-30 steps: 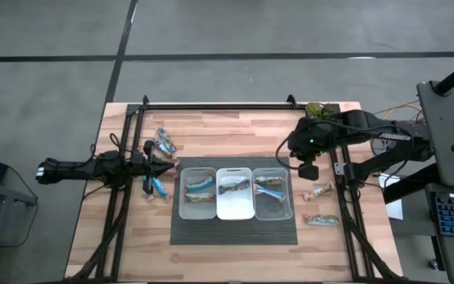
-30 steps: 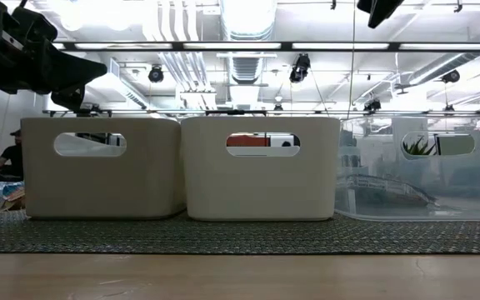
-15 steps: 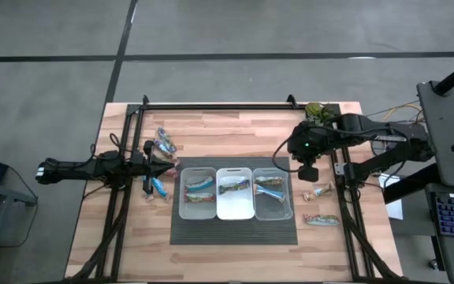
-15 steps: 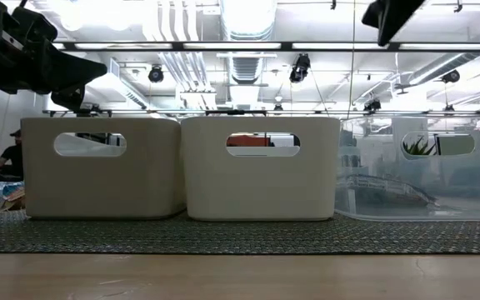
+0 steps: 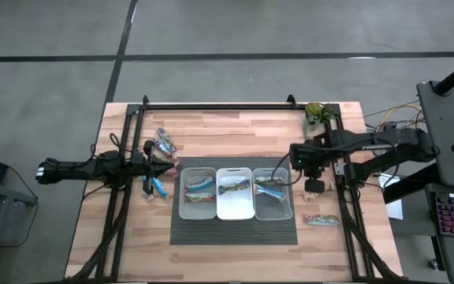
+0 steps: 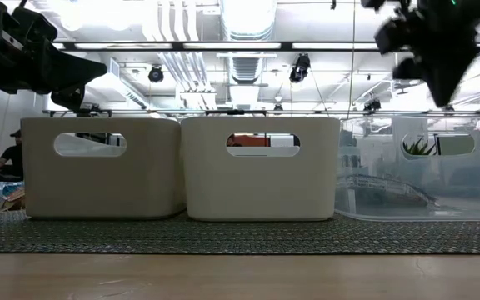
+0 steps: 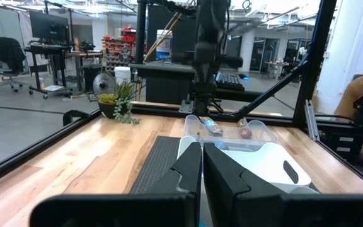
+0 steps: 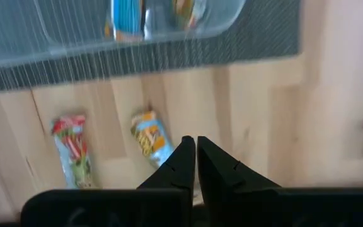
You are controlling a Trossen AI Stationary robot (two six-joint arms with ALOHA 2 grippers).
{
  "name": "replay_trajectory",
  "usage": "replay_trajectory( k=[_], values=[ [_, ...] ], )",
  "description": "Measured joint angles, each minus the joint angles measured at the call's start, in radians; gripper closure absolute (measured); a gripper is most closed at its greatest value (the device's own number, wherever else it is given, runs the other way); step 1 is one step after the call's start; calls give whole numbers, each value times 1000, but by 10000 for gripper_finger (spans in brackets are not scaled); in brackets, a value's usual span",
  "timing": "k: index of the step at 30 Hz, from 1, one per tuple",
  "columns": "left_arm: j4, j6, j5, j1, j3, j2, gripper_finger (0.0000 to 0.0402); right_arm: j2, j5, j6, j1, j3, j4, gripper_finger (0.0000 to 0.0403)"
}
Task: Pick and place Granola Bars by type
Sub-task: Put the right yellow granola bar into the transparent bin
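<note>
Right now your right gripper (image 5: 314, 186) hangs above the wood just beside the rightmost bin (image 5: 273, 211), its jaws pressed together with nothing between them. Directly below it you have a yellow-and-blue bar (image 8: 150, 140) and a red-marked bar (image 8: 70, 151) lying loose on the table (image 5: 235, 130), near the dark mat (image 5: 235, 233) but off it. Your left gripper (image 5: 168, 166) waits to the left of the bins, likewise closed and empty, with a blue bar (image 5: 158, 186) and another pair of bars (image 5: 165, 143) lying near it. Each of the three bins already holds bars. The green plant (image 5: 315, 112) sits at the far right corner.
</note>
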Motion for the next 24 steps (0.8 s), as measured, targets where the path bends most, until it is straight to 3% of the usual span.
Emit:
replay_trajectory(
  k=[11,24],
  values=[
    [0,0,0,0,0,0,402,2,-119,-40,13,-165,37,394],
    [0,0,0,0,0,0,402,83,-129,-49,79,-182,90,394]
  ],
)
